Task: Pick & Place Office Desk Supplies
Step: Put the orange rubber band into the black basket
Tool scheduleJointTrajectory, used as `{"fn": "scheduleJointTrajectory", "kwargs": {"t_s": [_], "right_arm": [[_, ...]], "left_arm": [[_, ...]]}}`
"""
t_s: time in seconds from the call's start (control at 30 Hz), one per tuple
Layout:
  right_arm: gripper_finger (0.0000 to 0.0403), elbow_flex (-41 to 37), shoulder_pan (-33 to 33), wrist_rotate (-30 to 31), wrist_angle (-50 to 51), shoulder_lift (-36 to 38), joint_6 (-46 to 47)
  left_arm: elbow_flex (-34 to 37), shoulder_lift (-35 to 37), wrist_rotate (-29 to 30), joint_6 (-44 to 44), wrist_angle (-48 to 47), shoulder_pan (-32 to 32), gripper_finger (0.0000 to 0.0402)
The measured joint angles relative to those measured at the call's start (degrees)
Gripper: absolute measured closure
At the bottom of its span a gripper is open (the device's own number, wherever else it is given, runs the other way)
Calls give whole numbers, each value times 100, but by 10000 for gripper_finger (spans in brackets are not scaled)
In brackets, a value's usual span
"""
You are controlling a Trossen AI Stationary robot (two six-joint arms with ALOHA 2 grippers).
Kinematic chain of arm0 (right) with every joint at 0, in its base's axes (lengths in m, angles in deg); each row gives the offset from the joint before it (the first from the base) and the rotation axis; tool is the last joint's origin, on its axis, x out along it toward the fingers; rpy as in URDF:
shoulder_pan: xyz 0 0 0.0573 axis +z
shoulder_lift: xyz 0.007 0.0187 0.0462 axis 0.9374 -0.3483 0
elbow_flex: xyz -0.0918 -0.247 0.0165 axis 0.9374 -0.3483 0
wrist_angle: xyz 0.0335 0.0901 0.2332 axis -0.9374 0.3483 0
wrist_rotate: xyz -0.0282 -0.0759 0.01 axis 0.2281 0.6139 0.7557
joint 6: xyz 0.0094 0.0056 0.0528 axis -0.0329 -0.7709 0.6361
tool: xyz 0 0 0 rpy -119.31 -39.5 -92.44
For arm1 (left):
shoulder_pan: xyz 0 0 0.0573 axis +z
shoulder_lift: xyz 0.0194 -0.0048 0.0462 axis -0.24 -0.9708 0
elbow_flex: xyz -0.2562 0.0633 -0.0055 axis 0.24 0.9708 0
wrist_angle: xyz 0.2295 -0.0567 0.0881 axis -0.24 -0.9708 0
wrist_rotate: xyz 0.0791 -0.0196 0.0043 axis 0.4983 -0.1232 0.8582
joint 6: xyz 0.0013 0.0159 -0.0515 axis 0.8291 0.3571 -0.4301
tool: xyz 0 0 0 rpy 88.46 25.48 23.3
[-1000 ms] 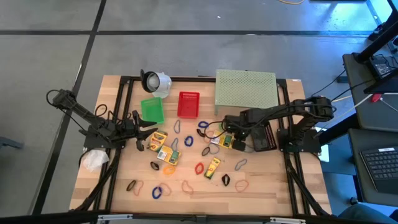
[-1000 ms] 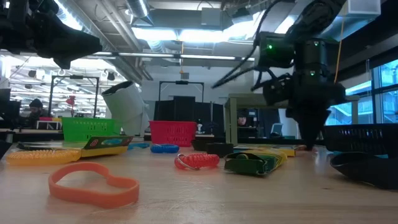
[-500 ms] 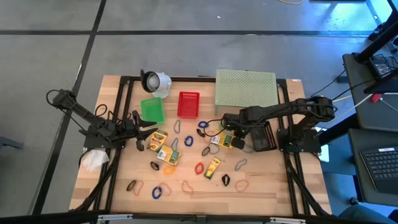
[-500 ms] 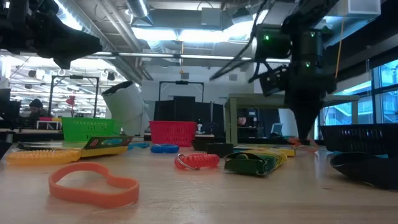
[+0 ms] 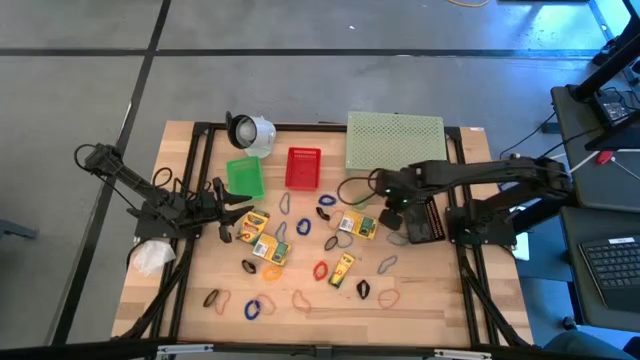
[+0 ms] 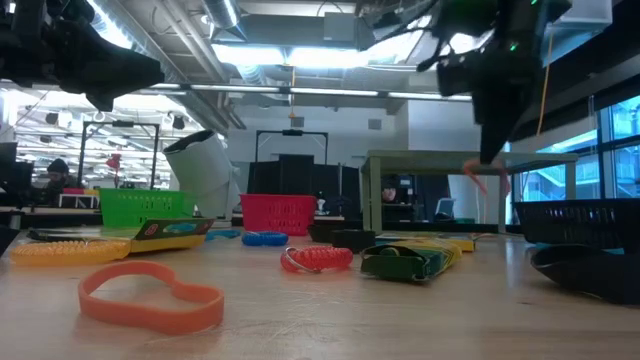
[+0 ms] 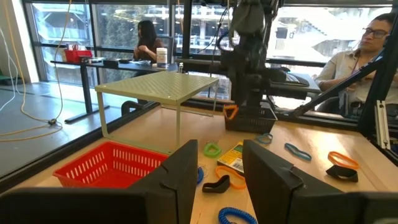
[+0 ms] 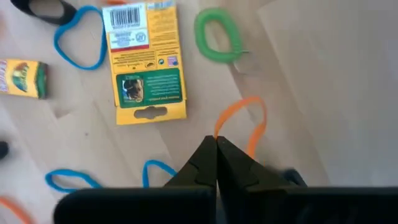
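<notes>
My right pincer point(image 8: 216, 149) is pinched fully together on an orange rubber band point(image 8: 244, 124), which dangles from the tips clear of the tabletop point(image 8: 323, 81). Just below it lie a yellow-and-green crayon box point(image 8: 149, 68) and a green coil loop point(image 8: 217, 32), so I should carry the band high enough that its slack end does not drag across them. I judge the black mesh tray point(image 5: 420, 218) beside me to be the nearest place to drop it, though I cannot tell for sure that it is the goal; I ought to keep my squeeze firm until I am squarely over a bin, then release low so the band does not bounce out. Farther off sit the red basket point(image 5: 303, 167) and green basket point(image 5: 244, 178). My left pincer point(image 5: 228, 214) waits at the far side, fingers partly apart and empty, near more crayon boxes point(image 5: 251, 226).
</notes>
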Motion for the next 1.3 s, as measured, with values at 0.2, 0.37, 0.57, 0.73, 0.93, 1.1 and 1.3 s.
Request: {"fn": "scheduleJointTrajectory", "kwargs": {"t_s": [0.2,0.37,0.57,0.73,0.93,1.1,1.3], "right_arm": [[403,0,0,161,742,688,427],[403,0,40,163,1237,1099,862],[403,-19,342,233,1722,1322,1426],[403,-429,780,268,1773,1403,1983],[403,-1170,1106,258,1497,1401,2367],[403,-1737,1167,235,890,1401,2403],[403,-2058,1167,100,452,1401,2421]], "left_arm": [[0,1,1,-23,0,-1,281],[0,2,2,-44,2,1,281],[0,1,1,-52,0,0,281],[0,2,-28,-184,-2,1,281],[0,0,-83,-245,-2,-1,281],[0,2,-85,-253,0,-1,281],[0,1,-85,-248,0,1,281]]}}
